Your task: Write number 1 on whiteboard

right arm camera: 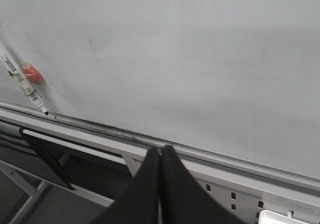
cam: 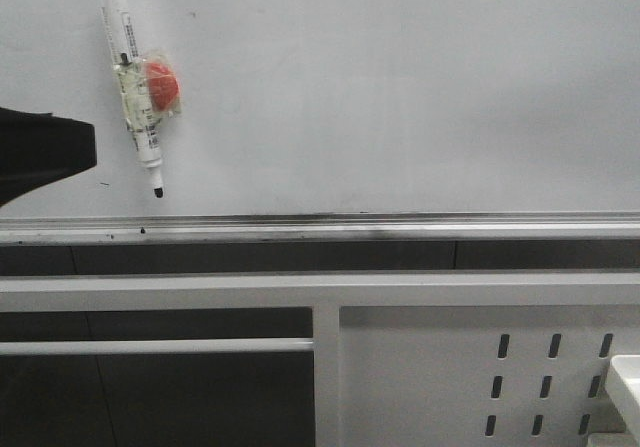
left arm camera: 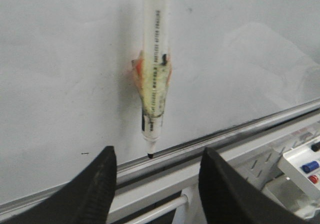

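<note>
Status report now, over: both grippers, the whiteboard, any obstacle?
Left gripper open, short of marker. Right gripper shut, empty. Whiteboard blank, no stroke; marker stuck on it, tip down. Nothing in the way.

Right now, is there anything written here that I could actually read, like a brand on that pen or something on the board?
Marker pen: black print runs along its barrel, too small and blurred to read in any view.
Whiteboard: no writing, only a few faint dark specks.
Red magnet taped to the pen: no text visible.
White frame below: slotted holes only, no labels.
Nothing here can be read.
</note>
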You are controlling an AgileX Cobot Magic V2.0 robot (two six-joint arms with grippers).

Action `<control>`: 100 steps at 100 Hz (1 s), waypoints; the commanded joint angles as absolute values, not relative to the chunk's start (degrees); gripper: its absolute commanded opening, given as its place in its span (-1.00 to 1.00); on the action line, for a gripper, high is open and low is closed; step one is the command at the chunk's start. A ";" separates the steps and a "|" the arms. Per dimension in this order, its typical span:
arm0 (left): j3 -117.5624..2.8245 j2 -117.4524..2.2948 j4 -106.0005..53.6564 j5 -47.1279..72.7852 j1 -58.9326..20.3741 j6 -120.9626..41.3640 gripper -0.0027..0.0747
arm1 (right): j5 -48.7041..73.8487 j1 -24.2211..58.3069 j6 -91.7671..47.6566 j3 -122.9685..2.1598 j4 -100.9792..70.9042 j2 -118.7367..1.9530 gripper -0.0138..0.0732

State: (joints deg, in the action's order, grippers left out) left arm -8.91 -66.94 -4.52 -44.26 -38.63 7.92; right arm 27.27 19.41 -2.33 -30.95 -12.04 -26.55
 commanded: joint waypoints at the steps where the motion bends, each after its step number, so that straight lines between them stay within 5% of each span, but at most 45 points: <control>1: -10.34 -72.68 -5.83 -57.81 -39.17 8.47 -0.06 | 22.42 19.33 -2.99 -32.81 -12.25 -27.42 -0.84; 27: -11.66 -88.42 -5.56 -78.02 -39.17 15.86 -0.06 | 22.42 19.33 -2.99 -32.81 -12.25 -27.42 -0.84; 80: -16.82 -90.58 -5.12 -77.97 -39.17 15.86 -0.09 | 22.54 19.33 -2.99 -32.81 -12.33 -27.42 -0.84; 90: -16.82 -90.58 -5.23 -77.97 -39.17 15.86 -0.34 | 23.02 19.33 -2.99 -32.81 -12.33 -27.42 -0.84; 100: -16.82 -90.46 -5.23 -77.97 -39.17 15.86 -0.89 | 23.38 19.33 -2.99 -32.81 -12.33 -27.42 -0.84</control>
